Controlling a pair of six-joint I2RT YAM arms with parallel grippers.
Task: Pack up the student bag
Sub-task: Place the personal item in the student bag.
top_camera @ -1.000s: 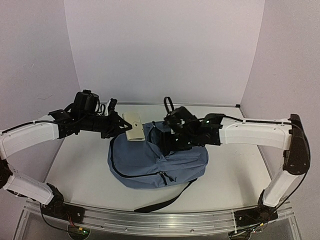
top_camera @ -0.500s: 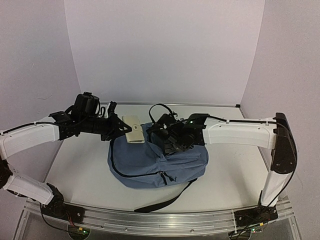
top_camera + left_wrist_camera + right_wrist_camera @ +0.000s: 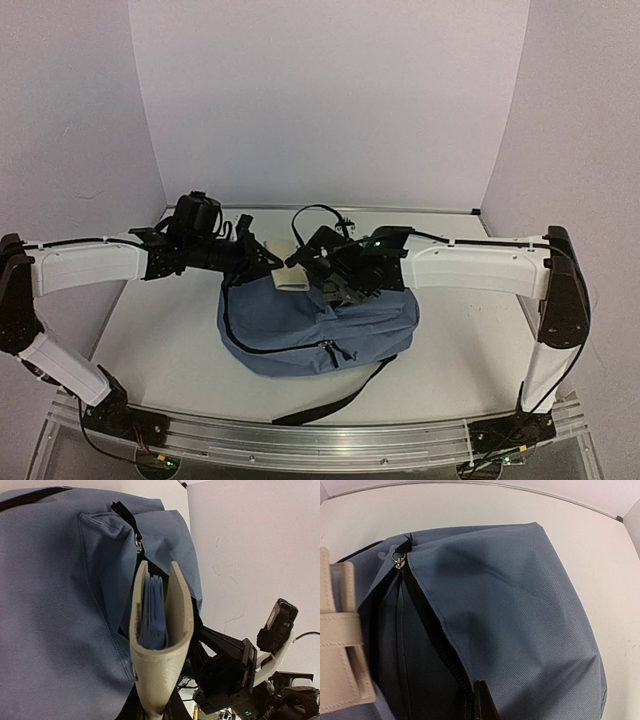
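Reaching further right than a second ago, the left gripper is carrying the beige-covered notebook to the open mouth of the student bag, its jaws pinching narrowly on the cover while blue pages are showing between the two flaps. The right gripper, wide a second ago, is now sitting fully closed at the black zipper rim of that opening, just beside the notebook; whether cloth is being pinched cannot be told. The bag is lying on the white table, midway between the arms.
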